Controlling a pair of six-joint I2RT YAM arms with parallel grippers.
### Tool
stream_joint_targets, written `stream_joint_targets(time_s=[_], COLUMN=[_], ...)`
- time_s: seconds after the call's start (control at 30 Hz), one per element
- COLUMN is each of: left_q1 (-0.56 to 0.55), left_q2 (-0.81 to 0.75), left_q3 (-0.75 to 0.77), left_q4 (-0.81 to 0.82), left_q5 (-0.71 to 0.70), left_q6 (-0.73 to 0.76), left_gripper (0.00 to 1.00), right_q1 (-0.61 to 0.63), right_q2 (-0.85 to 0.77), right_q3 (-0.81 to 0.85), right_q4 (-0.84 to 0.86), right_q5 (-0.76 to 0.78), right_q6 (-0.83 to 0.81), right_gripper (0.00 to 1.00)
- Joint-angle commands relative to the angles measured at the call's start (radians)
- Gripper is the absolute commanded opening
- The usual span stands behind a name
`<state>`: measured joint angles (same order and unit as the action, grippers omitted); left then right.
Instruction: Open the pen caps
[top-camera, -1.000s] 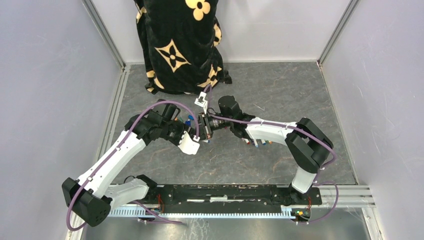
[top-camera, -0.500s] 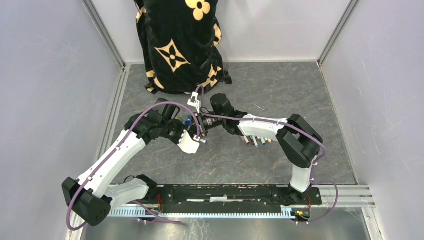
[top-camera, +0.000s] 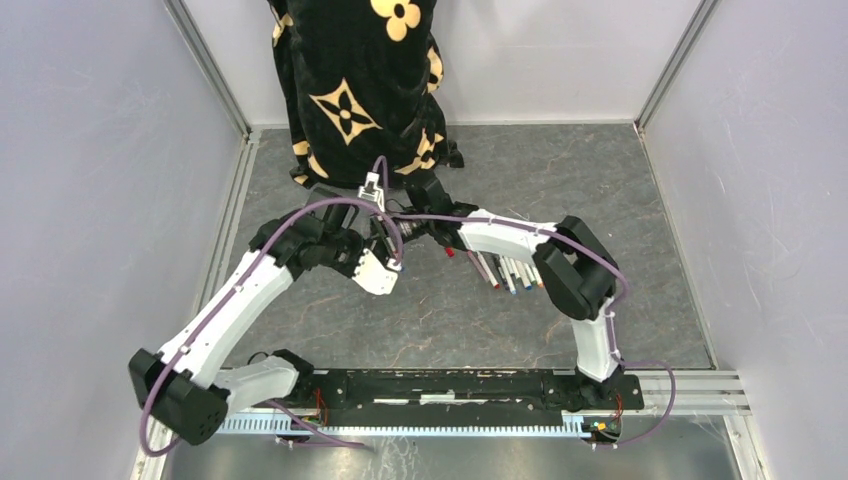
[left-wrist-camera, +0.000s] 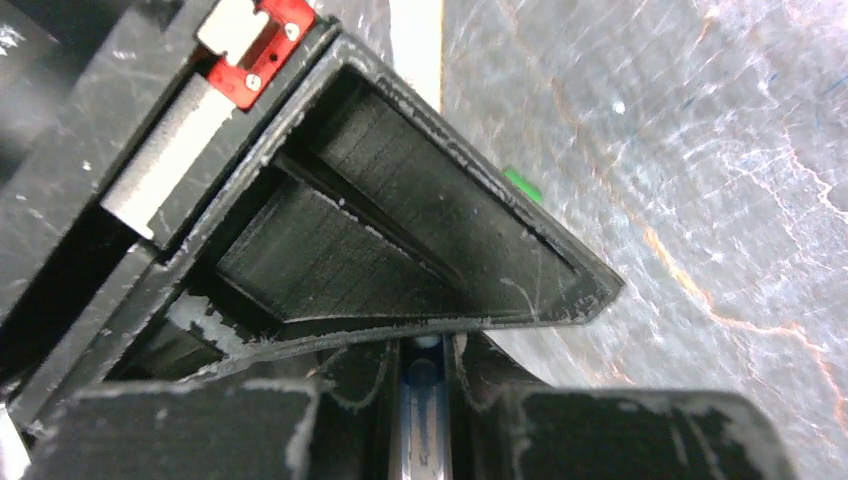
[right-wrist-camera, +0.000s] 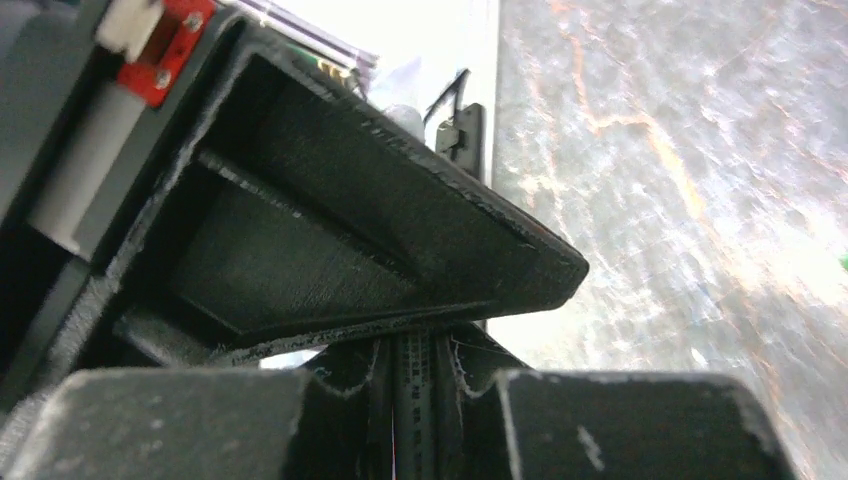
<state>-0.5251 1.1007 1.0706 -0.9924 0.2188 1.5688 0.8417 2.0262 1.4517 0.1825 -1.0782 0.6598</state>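
The pull-off step is in hand. Over the table, the left end effector clamps a pale pen. The right end effector is closed on what is probably its cap. The next move calls for a straight pull apart. Spare pens lie nearby.

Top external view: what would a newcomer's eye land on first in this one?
The black cloth with gold flower shapes, at the far edge of the table, stands out most. In front of it the left arm and right arm bend inward, wrists meeting mid-table. A row of white-barrelled pens lies just beside the right forearm.
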Motion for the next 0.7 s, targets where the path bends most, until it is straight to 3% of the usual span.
stream_joint_targets(time_s=[0.0,0.03,0.07,0.1,0.13,0.17,0.2,0.33,0.43,0.5,0.53,0.6,0.67], left_q1=[0.375,0.68,0.8,0.738,0.541,0.38,0.297,0.213,0.13,0.074,0.056,0.033,0.012], left_q2=[0.068,0.086,0.128,0.137,0.08,0.027,0.004,-0.007,-0.043,-0.048,-0.048,-0.042,-0.029], left_q3=[0.091,0.093,0.102,0.119,0.099,0.042,0.004,0.012,0.002,0.006,0.004,0.0,0.014], left_q4=[-0.097,-0.139,-0.199,-0.254,-0.14,-0.029,0.002,-0.031,-0.033,-0.052,-0.055,-0.053,-0.058], left_q5=[0.039,0.125,0.153,0.157,0.129,0.076,0.049,0.048,0.052,0.057,0.067,0.08,0.11], left_q6=[0.369,0.638,0.782,0.702,0.485,0.365,0.329,0.255,0.218,0.176,0.153,0.131,0.085], left_gripper=[0.02,0.02,0.02,0.02,0.02,0.02,0.02,0.02,0.02,0.02,0.02,0.02,0.02], right_q1=[-0.006,-0.033,-0.072,-0.095,-0.08,-0.059,-0.053,-0.089,-0.09,-0.107,-0.114,-0.115,-0.112], right_q2=[-0.276,-0.523,-0.624,-0.582,-0.503,-0.462,-0.452,-0.481,-0.454,-0.469,-0.483,-0.485,-0.454], right_q3=[-0.418,-0.805,-1.011,-0.978,-0.813,-0.7,-0.656,-0.695,-0.615,-0.564,-0.544,-0.483,-0.418], right_q4=[-0.315,-0.021,0.26,0.309,0.118,-0.019,-0.052,0.031,-0.073,-0.108,-0.1,-0.079,-0.039], right_q5=[0.278,0.324,0.31,0.217,0.176,0.2,0.2,0.187,0.189,0.199,0.204,0.212,0.199], right_q6=[-0.286,-0.108,0.076,0.121,-0.006,-0.081,-0.095,-0.045,-0.129,-0.166,-0.169,-0.163,-0.126], right_gripper=[0.0,0.0,0.0,0.0,0.0,0.0,0.0,0.0,0.02,0.39,0.53,0.65,0.69])
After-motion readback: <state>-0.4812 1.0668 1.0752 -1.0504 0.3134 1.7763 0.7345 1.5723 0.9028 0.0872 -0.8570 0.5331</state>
